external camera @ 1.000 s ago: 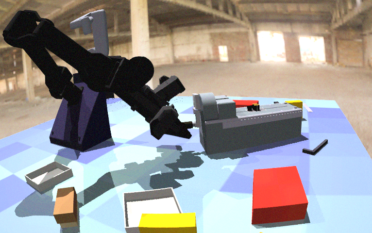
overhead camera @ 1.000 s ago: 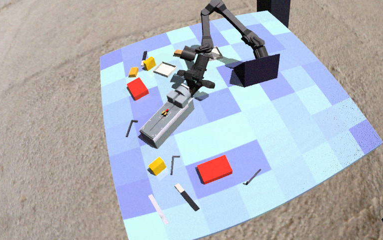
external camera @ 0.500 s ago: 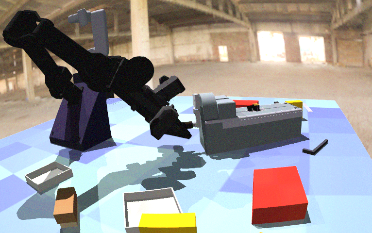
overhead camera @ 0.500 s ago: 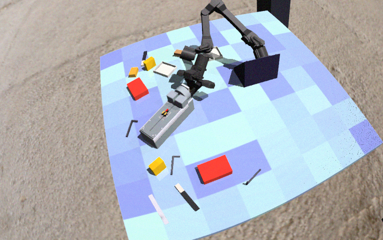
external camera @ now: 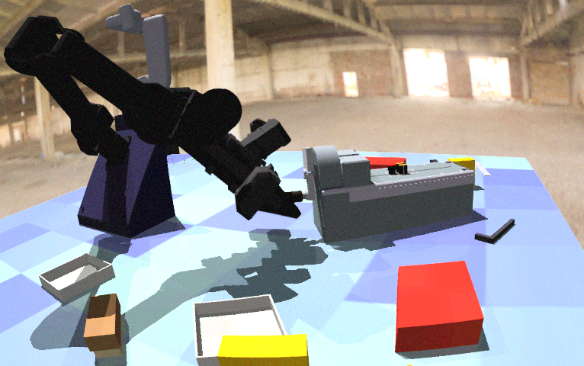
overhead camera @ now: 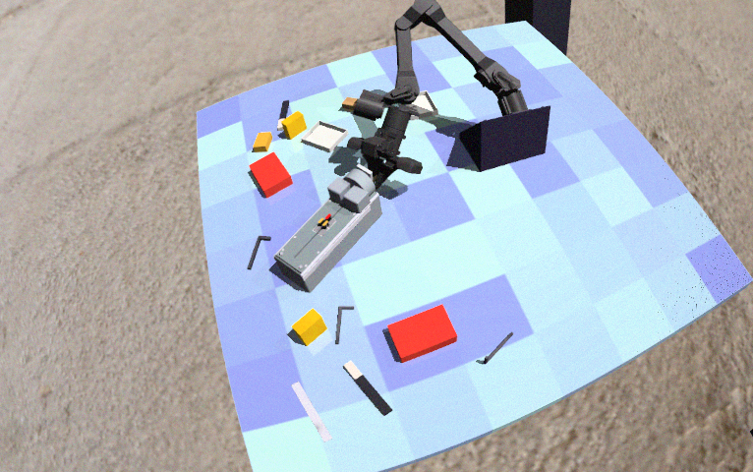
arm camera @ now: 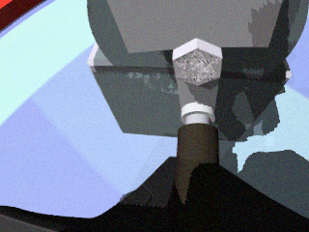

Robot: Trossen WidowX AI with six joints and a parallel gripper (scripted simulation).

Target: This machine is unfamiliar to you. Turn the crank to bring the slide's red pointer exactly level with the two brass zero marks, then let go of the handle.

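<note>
The arm's jaws are clamping nearly shut around the crank handle (arm camera: 195, 149), gripping it end-on for winding the red pointer (overhead camera: 326, 217).

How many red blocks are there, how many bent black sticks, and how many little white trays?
Flat red blocks: 2
Bent black L-shaped sticks: 3
Shallow white trays with grey rims: 2
Total: 7
</note>
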